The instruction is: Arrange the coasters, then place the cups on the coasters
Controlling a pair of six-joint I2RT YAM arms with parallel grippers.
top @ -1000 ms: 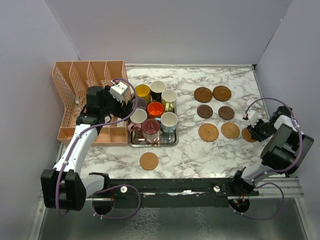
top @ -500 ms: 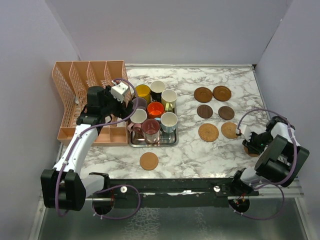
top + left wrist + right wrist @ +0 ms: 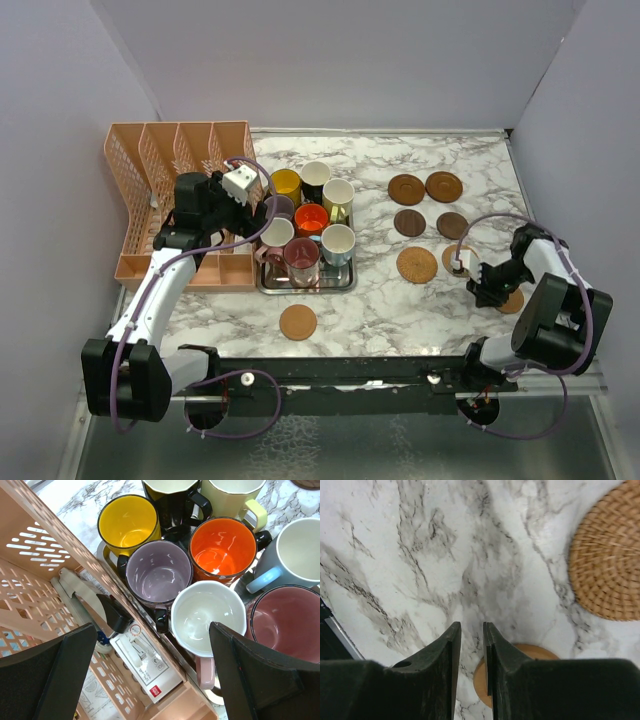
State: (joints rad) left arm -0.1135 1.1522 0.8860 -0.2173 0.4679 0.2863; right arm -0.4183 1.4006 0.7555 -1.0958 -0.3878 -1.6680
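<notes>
**Top view.** Marble desk (image 3: 380, 300). Steel tray (image 3: 305, 287) left of centre, packed with eight cups: yellow cup (image 3: 285, 183), black cup (image 3: 315, 176), cream cup (image 3: 338, 194), purple cup (image 3: 280, 207), orange cup (image 3: 311, 218), pink-white cup (image 3: 276, 233), maroon cup (image 3: 301, 254), light blue cup (image 3: 338, 243). Pink file rack (image 3: 150, 170) just left of tray. Eight coasters, all flat on desk:
- four dark coasters (image 3: 406, 189) in a square, far right
- two woven coasters (image 3: 417, 264) nearer than those
- right tan coaster (image 3: 513, 301) near right
- lone tan coaster (image 3: 297, 322) near side of tray

Left end effector (image 3: 266, 218) at tray's left edge. Right end effector (image 3: 484, 290) low, between woven coasters and right tan coaster.

**Left wrist view.** Left end effector (image 3: 152, 630) released, fingers (image 3: 45, 675) spread wide above cups. Purple cup (image 3: 159, 572) and pink-white cup (image 3: 207, 612) between them. File rack (image 3: 40, 580) at left.

**Right wrist view.** Right end effector (image 3: 472, 630) nearly clenched, thin slit only, bare desk (image 3: 420, 555) visible through it. Right tan coaster (image 3: 530, 652) partly hidden under one finger; grasp on it: cannot tell. Woven coaster (image 3: 610, 560) far right, apart.
</notes>
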